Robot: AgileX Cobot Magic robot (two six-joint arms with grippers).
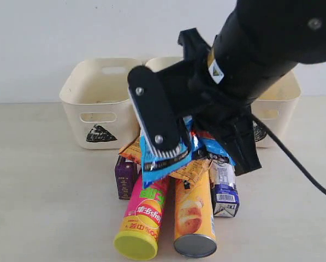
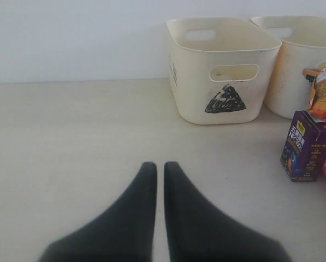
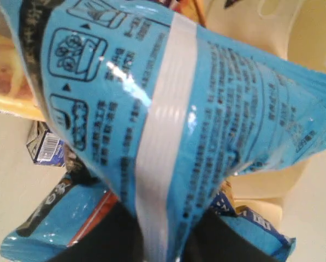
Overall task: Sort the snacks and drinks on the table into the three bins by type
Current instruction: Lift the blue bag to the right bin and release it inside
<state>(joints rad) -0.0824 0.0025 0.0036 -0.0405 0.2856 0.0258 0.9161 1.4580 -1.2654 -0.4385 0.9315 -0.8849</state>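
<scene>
My right gripper (image 1: 203, 153) (image 3: 165, 229) is shut on the blue foil bag (image 1: 163, 164) (image 3: 168, 109), which hangs above the pile just in front of the bins. Beneath it lie the orange foil bag (image 1: 193, 170), the pink chip tube (image 1: 143, 218) with its yellow-green lid, and the orange-yellow chip tube (image 1: 194, 215). A dark purple carton (image 1: 125, 176) (image 2: 304, 147) stands at the pile's left and a white and blue carton (image 1: 224, 191) (image 3: 45, 144) at its right. My left gripper (image 2: 160, 166) is shut on nothing, well above the bare table (image 2: 70, 136).
Three cream bins stand in a row at the back: the triangle bin (image 1: 97, 98) (image 2: 217, 71) on the left, the middle bin (image 1: 163, 63) mostly hidden by my right arm, and the right bin (image 1: 280, 101). A black cable (image 1: 299, 164) trails off right.
</scene>
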